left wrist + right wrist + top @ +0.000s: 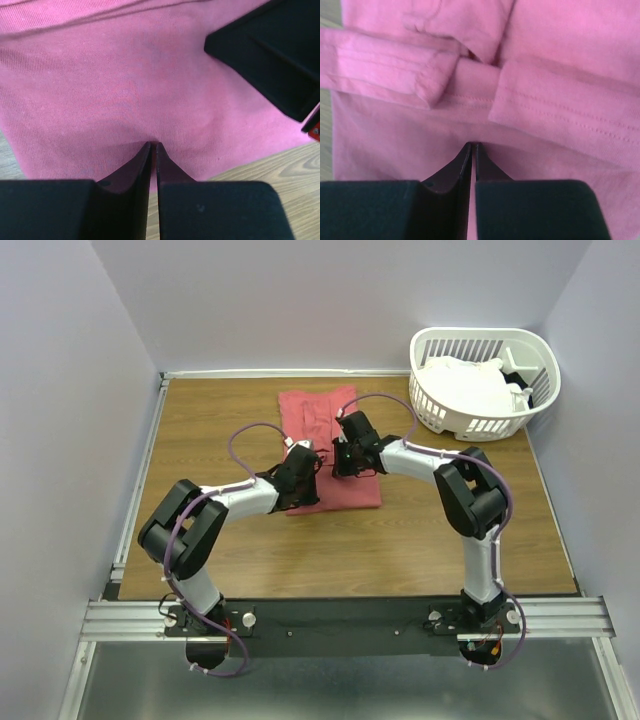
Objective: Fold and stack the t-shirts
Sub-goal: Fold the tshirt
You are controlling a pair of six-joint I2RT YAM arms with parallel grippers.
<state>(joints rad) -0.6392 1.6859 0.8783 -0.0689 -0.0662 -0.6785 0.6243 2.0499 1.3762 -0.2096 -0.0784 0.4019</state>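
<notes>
One high fixed view, two wrist views held close over cloth.
Top external: mounted above and behind the arm bases point(205, 618), facing down and forward, far enough back to take in the whole table point(220, 550). Left wrist: aimed along the left gripper point(153, 146), very near the coral-red t-shirt point(125, 90), with table wood at the bottom corners. Right wrist: aimed along the right gripper point(473, 145), equally near, with cloth across nearly the whole frame. Shared by all three: the t-shirt's middle.
</notes>
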